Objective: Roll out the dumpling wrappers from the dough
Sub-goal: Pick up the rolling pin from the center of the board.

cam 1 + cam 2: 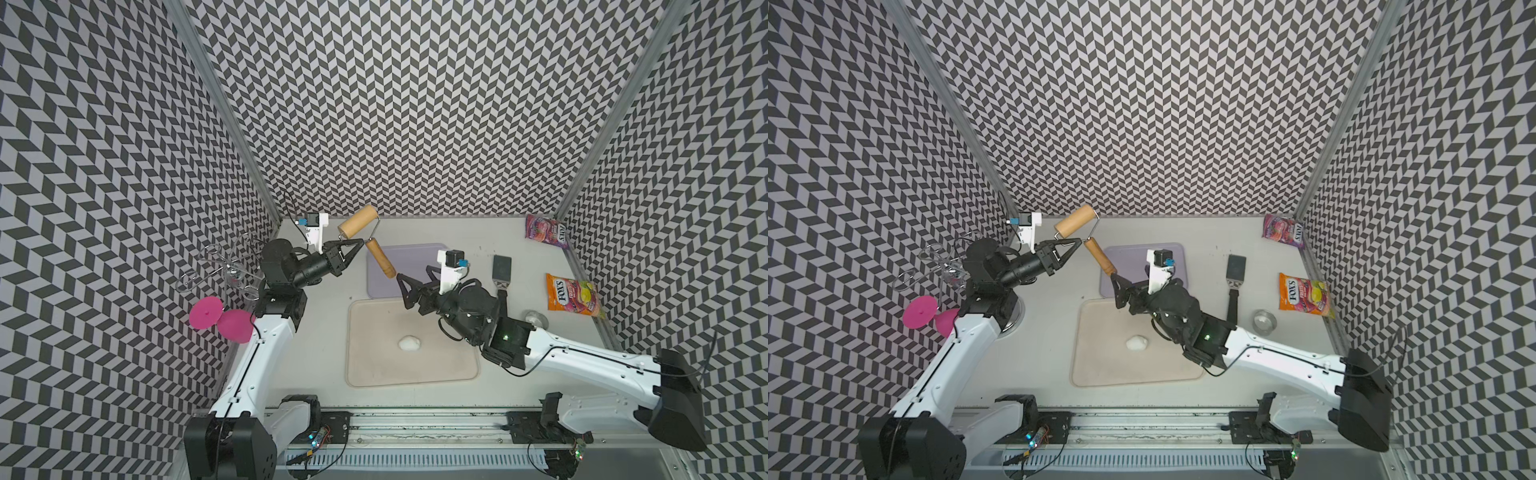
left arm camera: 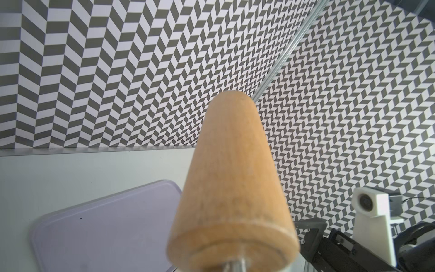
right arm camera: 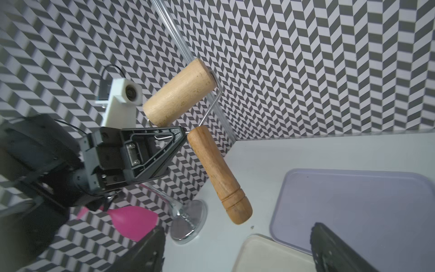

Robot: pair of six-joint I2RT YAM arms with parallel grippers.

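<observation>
The dough (image 1: 409, 343) (image 1: 1136, 343) is a small white lump lying on a beige mat (image 1: 374, 365). No dumpling wrappers are in view. A wooden roller (image 1: 359, 222) (image 3: 180, 93) with a wooden handle (image 1: 380, 257) (image 3: 219, 174) hangs above the table's back left. My left gripper (image 1: 360, 241) (image 3: 182, 134) is shut on its wire frame, just above the handle. In the left wrist view the handle hides the jaws. My right gripper (image 1: 413, 273) (image 3: 235, 254) is open, close to the handle's free end and holding nothing.
A lilac tray (image 1: 411, 257) lies behind the mat. To the right are a black scraper (image 1: 501, 270), a small metal bowl (image 1: 1264, 322) and two candy bags (image 1: 546, 230) (image 1: 573, 296). Pink discs (image 1: 216, 318) and a wire stand (image 1: 220, 266) sit by the left wall.
</observation>
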